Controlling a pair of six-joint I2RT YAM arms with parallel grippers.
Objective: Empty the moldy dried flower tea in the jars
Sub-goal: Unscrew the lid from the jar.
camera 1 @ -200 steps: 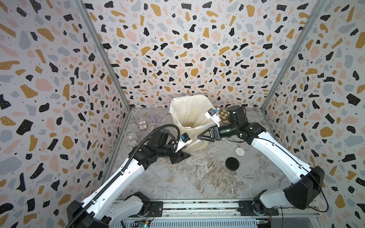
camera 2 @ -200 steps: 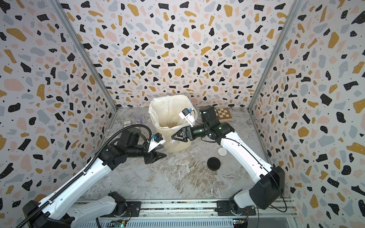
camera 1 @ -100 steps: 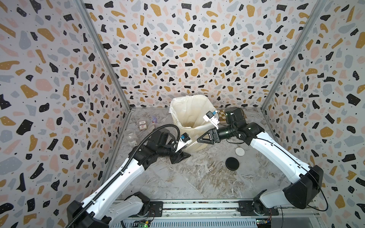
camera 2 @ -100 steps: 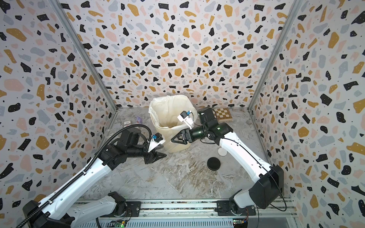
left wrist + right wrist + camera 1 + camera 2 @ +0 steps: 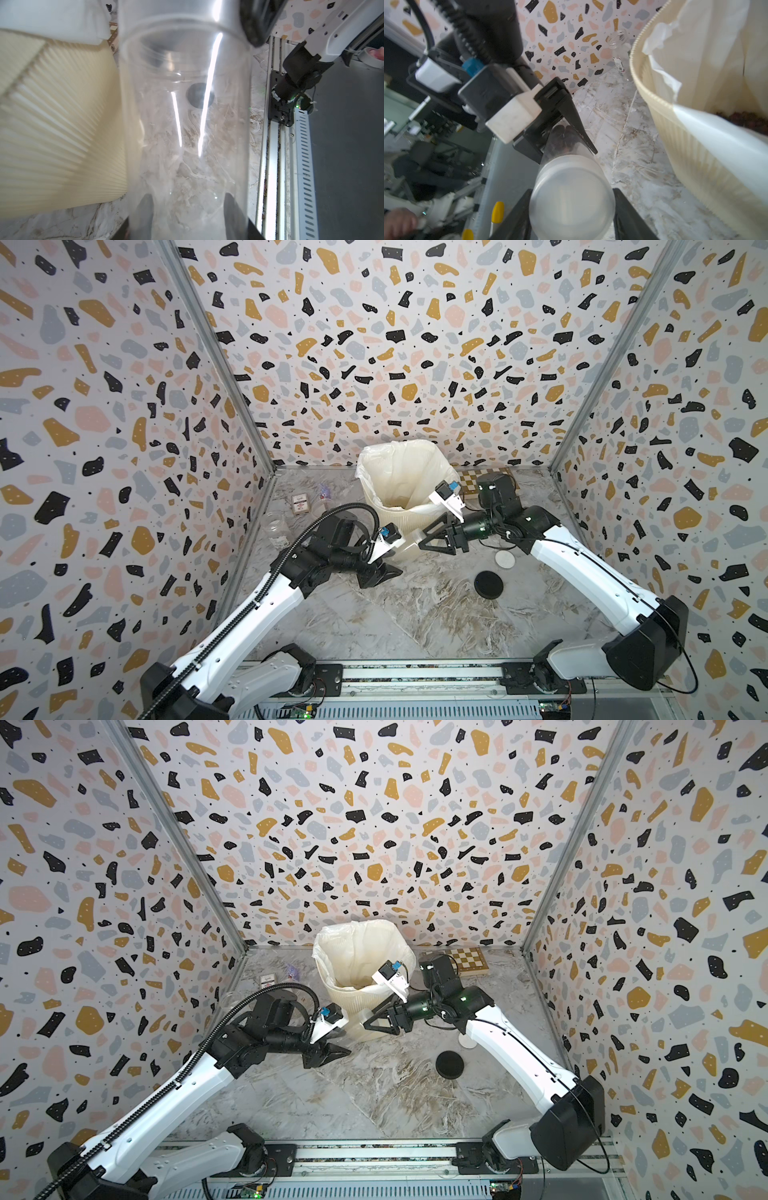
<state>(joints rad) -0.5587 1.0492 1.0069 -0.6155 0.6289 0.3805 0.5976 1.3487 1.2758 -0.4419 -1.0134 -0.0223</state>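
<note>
White-frosted lid point(image 5: 572, 197) is pinched by the right gripper point(image 5: 571, 193), the jar point(image 5: 562, 145) clamped level in the left gripper point(image 5: 188, 209); a square twist is advised.

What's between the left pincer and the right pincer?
A clear cylindrical jar with a frosted lid: left pincer grips its body, right pincer flanks its lid. The right wrist view shows it.

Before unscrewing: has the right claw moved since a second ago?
Yes. In both top views the right claw has come down the front wall of the bin, onto the lid of the jar held by the left claw.
</note>
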